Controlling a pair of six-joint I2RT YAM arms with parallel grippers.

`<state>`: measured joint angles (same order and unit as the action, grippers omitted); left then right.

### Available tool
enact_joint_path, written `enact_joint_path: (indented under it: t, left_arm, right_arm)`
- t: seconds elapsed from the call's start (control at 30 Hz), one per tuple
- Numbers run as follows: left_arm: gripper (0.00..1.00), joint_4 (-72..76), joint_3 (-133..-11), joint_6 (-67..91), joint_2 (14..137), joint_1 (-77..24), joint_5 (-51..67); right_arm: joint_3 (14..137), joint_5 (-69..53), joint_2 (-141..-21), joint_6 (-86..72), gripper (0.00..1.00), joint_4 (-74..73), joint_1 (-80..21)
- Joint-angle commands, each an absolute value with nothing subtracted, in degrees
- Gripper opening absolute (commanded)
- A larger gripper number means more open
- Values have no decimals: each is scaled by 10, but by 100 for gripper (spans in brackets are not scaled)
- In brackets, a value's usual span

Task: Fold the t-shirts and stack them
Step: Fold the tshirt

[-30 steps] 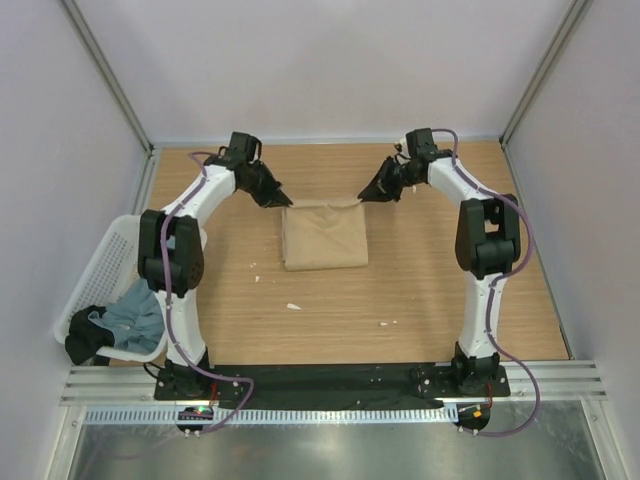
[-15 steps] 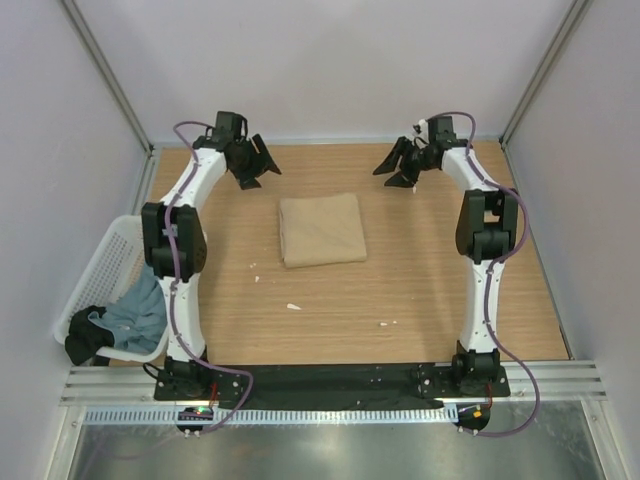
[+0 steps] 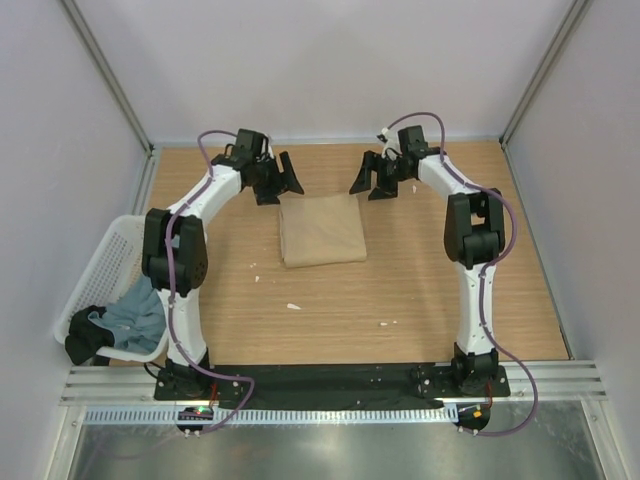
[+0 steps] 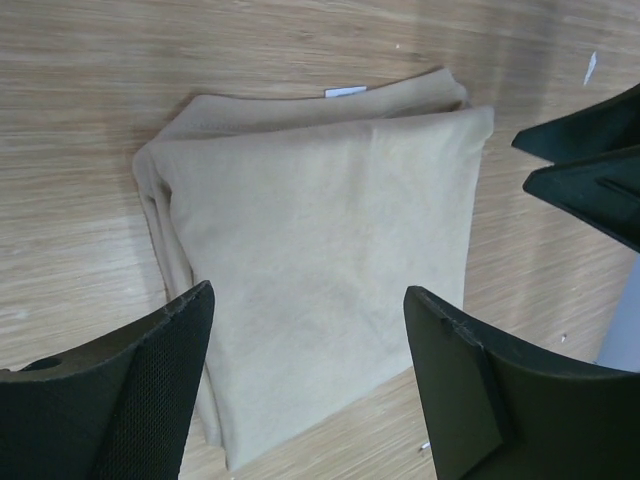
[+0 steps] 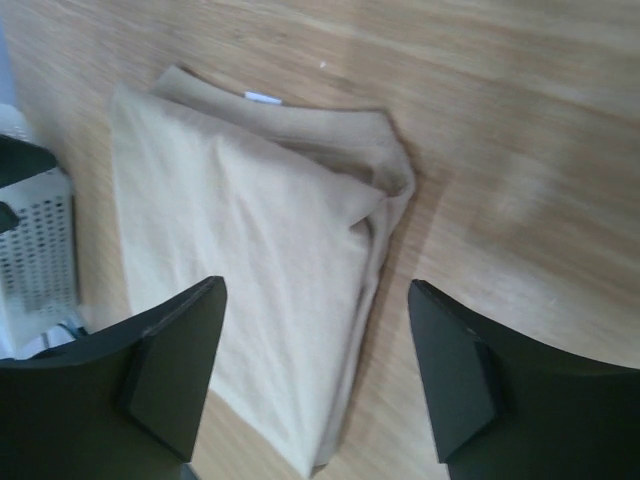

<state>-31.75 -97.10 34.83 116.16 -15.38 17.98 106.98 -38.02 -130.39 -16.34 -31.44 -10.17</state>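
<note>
Left hand [image 3: 280, 184] and right hand [image 3: 372, 185] both spread, gripping nothing, close to the far edge of the table [image 3: 430, 290]. The folded tan t-shirt [image 3: 322, 230] lies flat between and just beneath them, bare wood on every side. It's near square with no clear long axis, edges slightly skewed to the table's; the white basket [image 3: 95, 268], well apart from the left hand at the table's side edge, holds the grey-blue t-shirt [image 3: 138, 315] and a dark cloth [image 3: 85, 340].
</note>
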Motion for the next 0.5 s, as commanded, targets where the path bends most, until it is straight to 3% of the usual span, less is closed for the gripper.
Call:
enact_joint_path:
  t: [0.0,0.23,0.47]
  left_arm:
    - [77,-286,-960,328,1129,-149,172]
    - [77,-294,-845,365,1030,-149,185]
    - [77,-271,-738,388,919,-148,204]
  right_arm:
    - [1120,-359,-1335,-59,82,-347,-100]
    - [1174,-399,-1400,-3,83,-341,-117]
    - [1189,-453,-1433,-21,73,-324,-120]
